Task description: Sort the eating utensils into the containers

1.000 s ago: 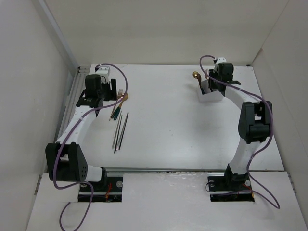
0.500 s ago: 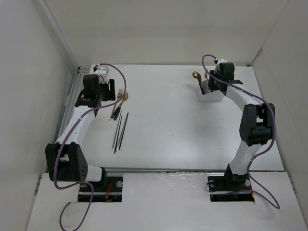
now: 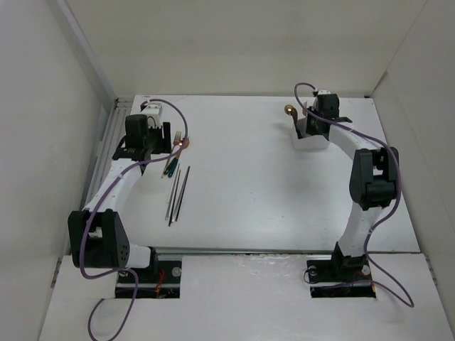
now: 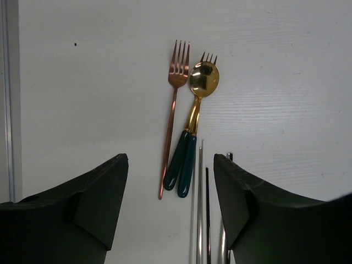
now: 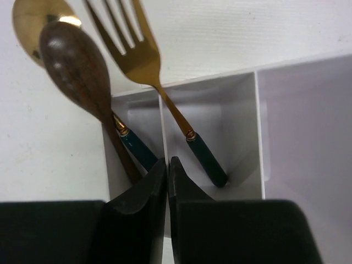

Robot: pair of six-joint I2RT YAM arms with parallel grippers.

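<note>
Has edged the closed, empty right tool point(image 5: 166, 165) leftward over the box point(image 5: 237, 113) (fork point(image 5: 144, 60) already dropped inside), leaving spoon point(image 4: 203, 81) and chopsticks point(image 4: 199, 209) to fetch from the desk point(image 4: 82, 110) beneath the spread left tool point(image 4: 170, 159).

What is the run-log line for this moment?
left gripper open near loose utensils | right gripper shut above box | fork in box
</note>
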